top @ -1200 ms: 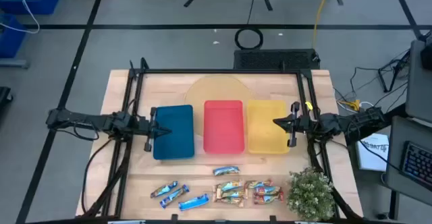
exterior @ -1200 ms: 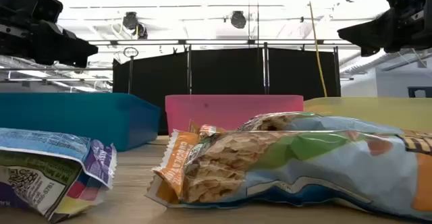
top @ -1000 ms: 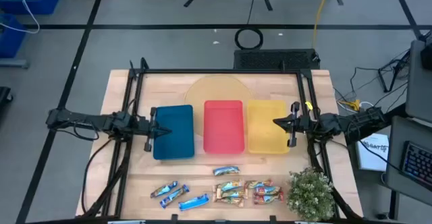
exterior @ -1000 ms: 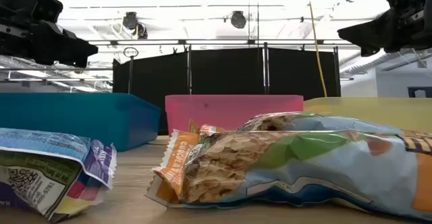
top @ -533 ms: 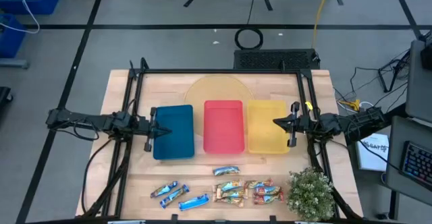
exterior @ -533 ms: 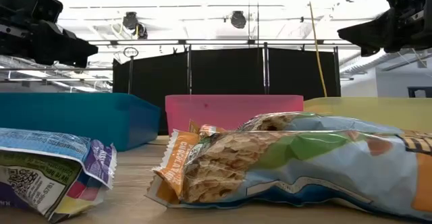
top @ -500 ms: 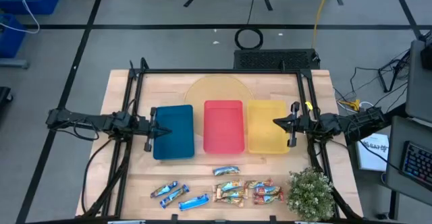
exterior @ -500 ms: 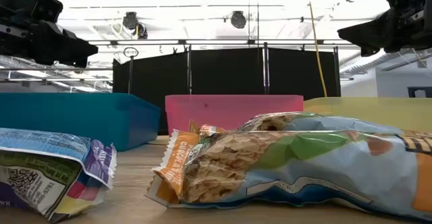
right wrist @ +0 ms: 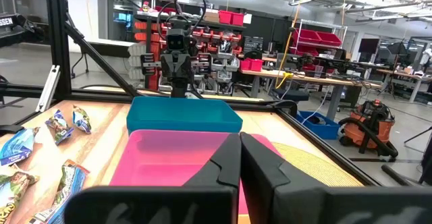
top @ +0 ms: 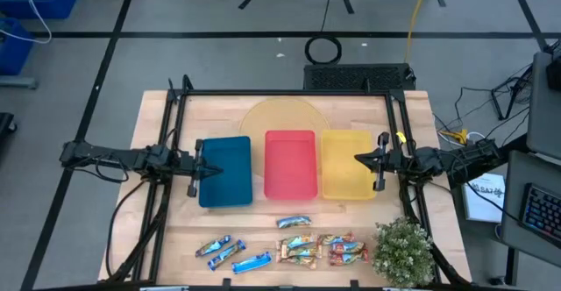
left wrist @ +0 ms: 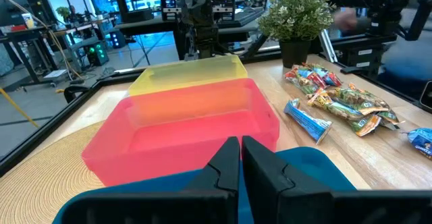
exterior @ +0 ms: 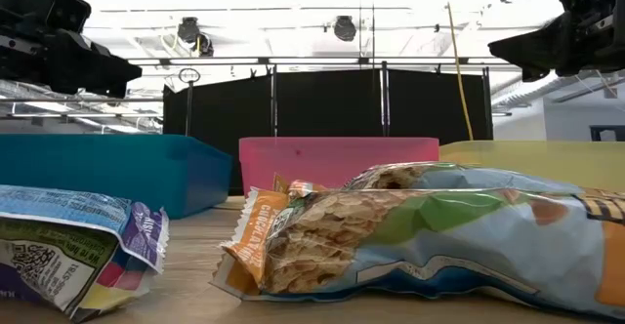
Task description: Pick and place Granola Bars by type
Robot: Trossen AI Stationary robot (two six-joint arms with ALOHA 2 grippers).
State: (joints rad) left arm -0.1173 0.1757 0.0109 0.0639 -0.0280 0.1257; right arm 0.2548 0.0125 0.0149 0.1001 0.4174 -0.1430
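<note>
The granola bars lie flat on the table near its near edge: three bright blue ones [top: 230,253] at left, tan-and-light-blue ones [top: 296,241] in the middle, red-orange ones [top: 347,251] to the right. My left gripper [top: 198,169] hangs shut over the left edge of the blue tray [top: 225,170], holding nothing. My right gripper [top: 379,161] hangs shut over the right edge of the yellow tray [top: 346,175], also holding nothing. The left wrist view shows the bars [left wrist: 334,101] beyond the trays; the right wrist view shows some [right wrist: 40,143] as well.
The red tray [top: 290,163] sits between the blue and yellow ones, mid-table. A potted plant [top: 403,250] stands at the near right corner beside the bars. A round woven mat [top: 280,114] lies behind the trays. A black frame [top: 280,93] edges the table.
</note>
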